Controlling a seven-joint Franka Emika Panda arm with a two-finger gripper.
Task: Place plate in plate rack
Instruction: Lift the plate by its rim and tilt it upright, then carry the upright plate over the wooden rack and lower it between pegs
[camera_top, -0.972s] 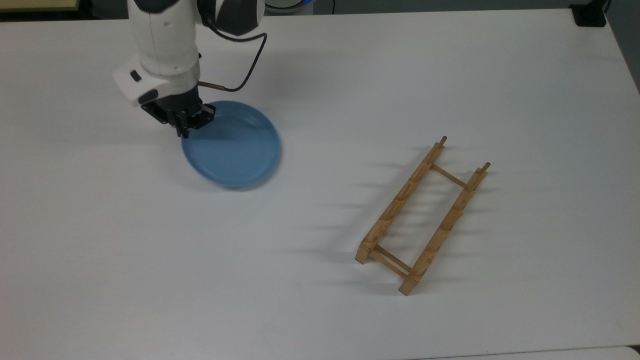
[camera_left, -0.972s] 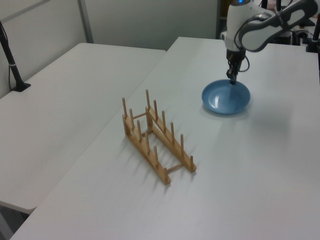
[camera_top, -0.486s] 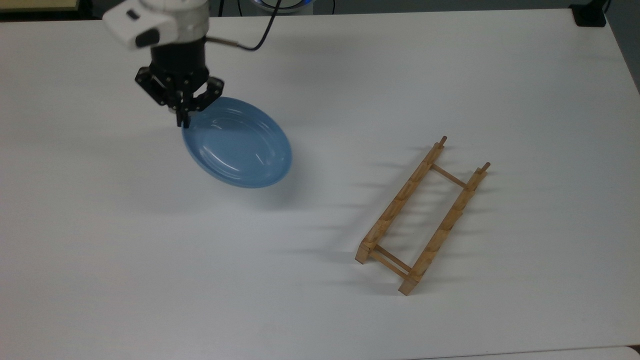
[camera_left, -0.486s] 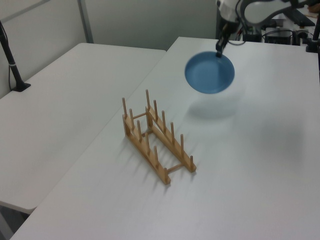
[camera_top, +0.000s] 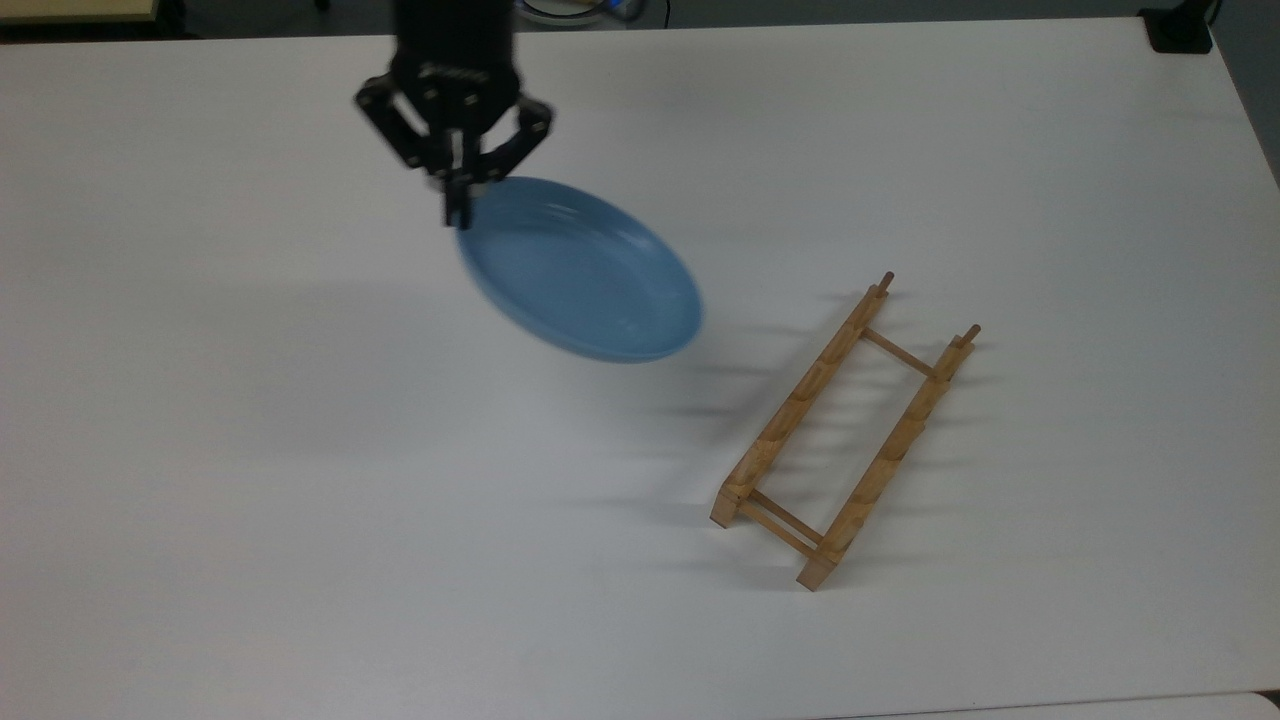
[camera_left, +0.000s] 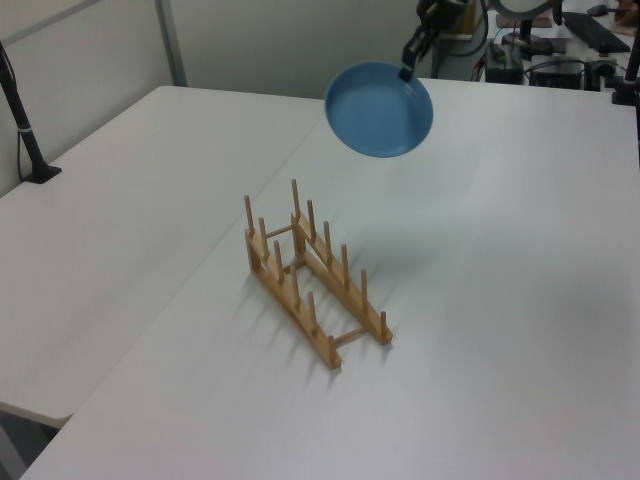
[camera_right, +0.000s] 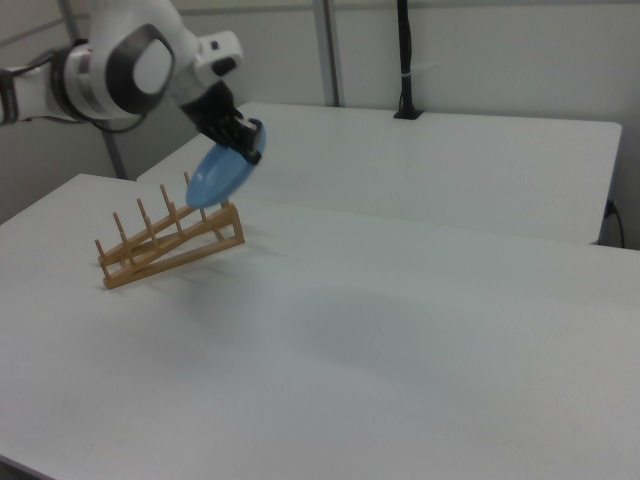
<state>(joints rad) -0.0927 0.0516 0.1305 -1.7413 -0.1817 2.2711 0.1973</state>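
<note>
Jaws of the gripper (camera_top: 456, 215) were found clamped on the rim of the plate (camera_top: 585, 272), which was held tilted above the tabletop (camera_top: 300, 450), apart from the plate rack (camera_top: 843, 430) standing toward one edge.

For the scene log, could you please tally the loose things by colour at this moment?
Light blue: 1, the plate, held in the air by the gripper.
Light-brown wood: 1, the plate rack, standing on the white table.
Total: 2.
</note>
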